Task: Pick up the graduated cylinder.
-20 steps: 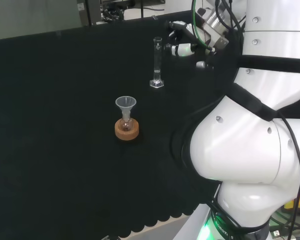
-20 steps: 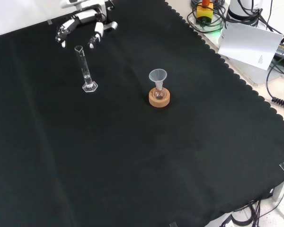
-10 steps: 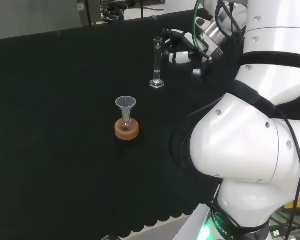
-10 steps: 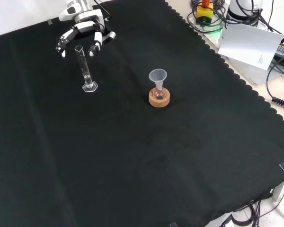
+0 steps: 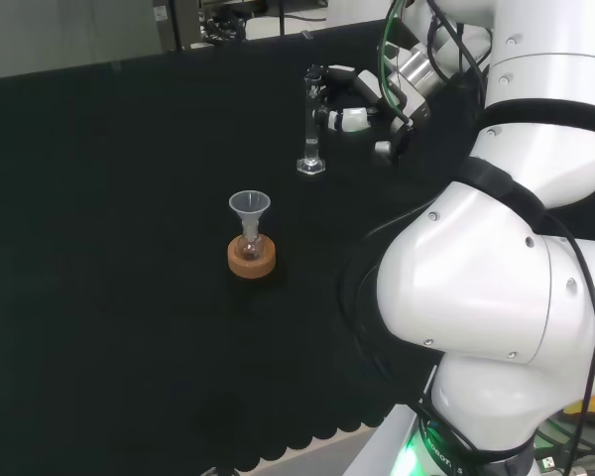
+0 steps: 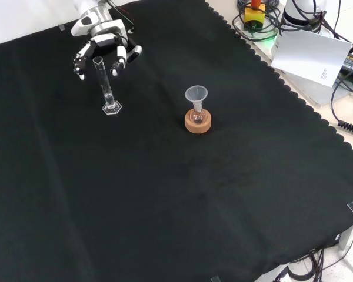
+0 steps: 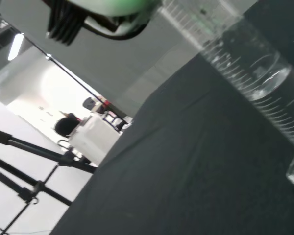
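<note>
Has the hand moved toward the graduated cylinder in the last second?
Yes. In the front view the hand has come down the picture, and its fingers now flank the top of the graduated cylinder, which stands where it was.

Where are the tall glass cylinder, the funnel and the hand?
Cylinder [image 6: 105, 80], front view, mid tube.
Funnel [image 6: 195, 94], front view, its cone.
Hand [image 6: 103, 42], front view, its palm.

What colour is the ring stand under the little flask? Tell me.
The ring stand is cork-brown, tan to orange, seen best in the front view.
</note>
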